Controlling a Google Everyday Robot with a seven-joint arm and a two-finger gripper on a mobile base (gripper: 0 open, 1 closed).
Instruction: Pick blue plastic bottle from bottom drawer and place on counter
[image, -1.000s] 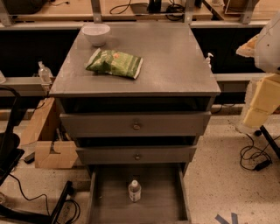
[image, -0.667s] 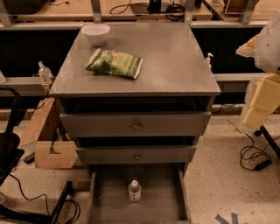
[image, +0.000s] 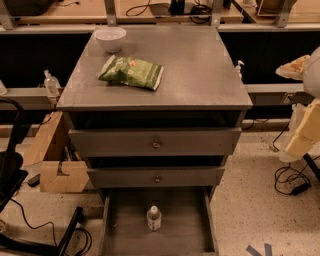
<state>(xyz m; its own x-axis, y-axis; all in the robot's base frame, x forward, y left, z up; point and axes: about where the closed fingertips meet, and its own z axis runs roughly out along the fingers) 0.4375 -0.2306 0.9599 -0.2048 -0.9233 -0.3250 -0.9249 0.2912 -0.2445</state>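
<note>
Camera view: blue plastic bottle (image: 154, 218) upright, mid bottom drawer (image: 182, 227); gripper at right edge, open. Advised: descend vertically, grasp below cap.

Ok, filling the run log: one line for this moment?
bottom drawer open | blue plastic bottle upright inside | counter: bowl, chip bag | gripper in view

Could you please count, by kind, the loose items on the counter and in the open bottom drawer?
Bowls: 1, white bowl on the counter
Snack bags: 1, green bag on the counter
Bottles: 1, blue plastic bottle standing in the bottom drawer
Total: 3
The gripper is in view at the right edge.
</note>
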